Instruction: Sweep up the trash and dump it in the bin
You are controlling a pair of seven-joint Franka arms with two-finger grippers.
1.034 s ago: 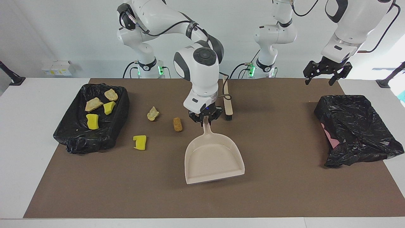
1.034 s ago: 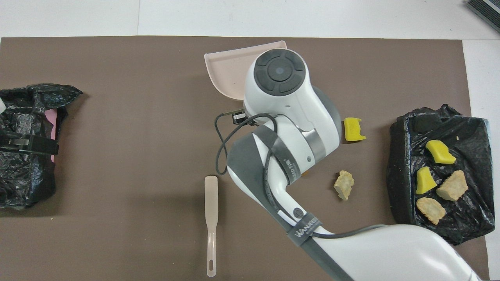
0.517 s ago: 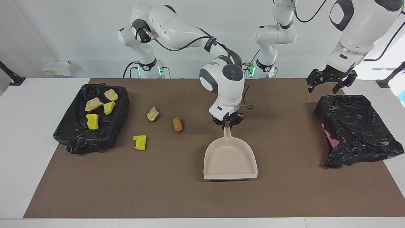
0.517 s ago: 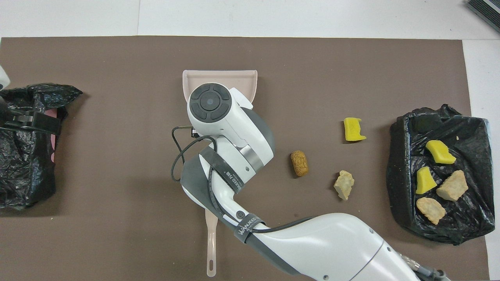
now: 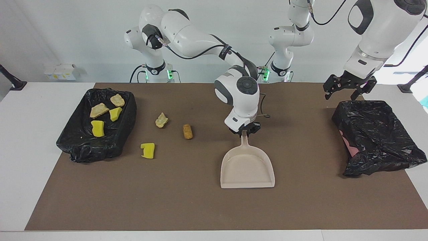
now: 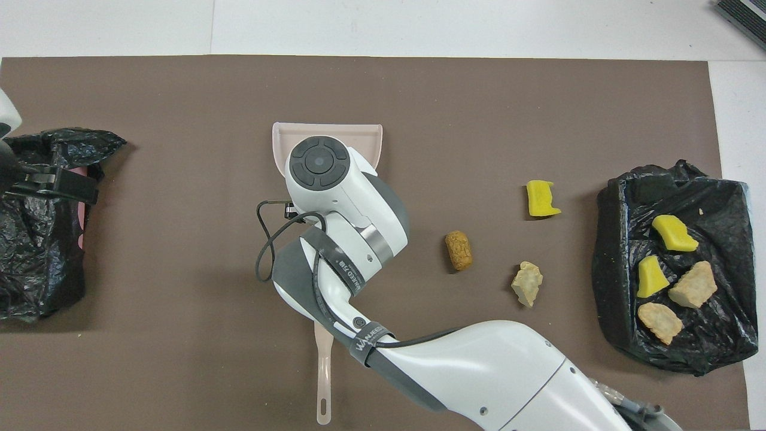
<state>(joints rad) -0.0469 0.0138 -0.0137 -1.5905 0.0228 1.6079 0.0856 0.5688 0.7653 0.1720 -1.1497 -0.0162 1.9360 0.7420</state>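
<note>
The right hand (image 5: 245, 130) is clamped on the handle of the dustpan (image 5: 247, 167), low over the middle of the worktop (image 5: 187, 201). The pan lies on the brown mat (image 5: 301, 207), handle toward the robots and open mouth away from them; nothing is in it. In the overhead view the right arm covers the handle and most of the pan, and only the pan's mouth (image 6: 326, 133) shows.

A pale brush (image 6: 324, 371) lies on the mat nearer to the robots than the dustpan, partly under the right arm.

Three pieces of trash lie loose on the mat toward the right arm's end: an orange-brown piece (image 5: 188, 131) closest to the dustpan, a beige lump (image 5: 162, 120) next to it, and a yellow chunk (image 5: 148, 150) farther from the robots than both. Four more pieces, two yellow (image 5: 98, 128) (image 5: 115, 113) and two beige (image 5: 99, 110) (image 5: 117, 100), lie in the black-lined tray (image 5: 80, 147) at the right arm's end of the worktop.

The left hand (image 5: 347, 87) hangs with its fingers apart over the nearer edge of the black-bagged bin (image 5: 378, 137), at the left arm's end of the worktop. It holds nothing.
</note>
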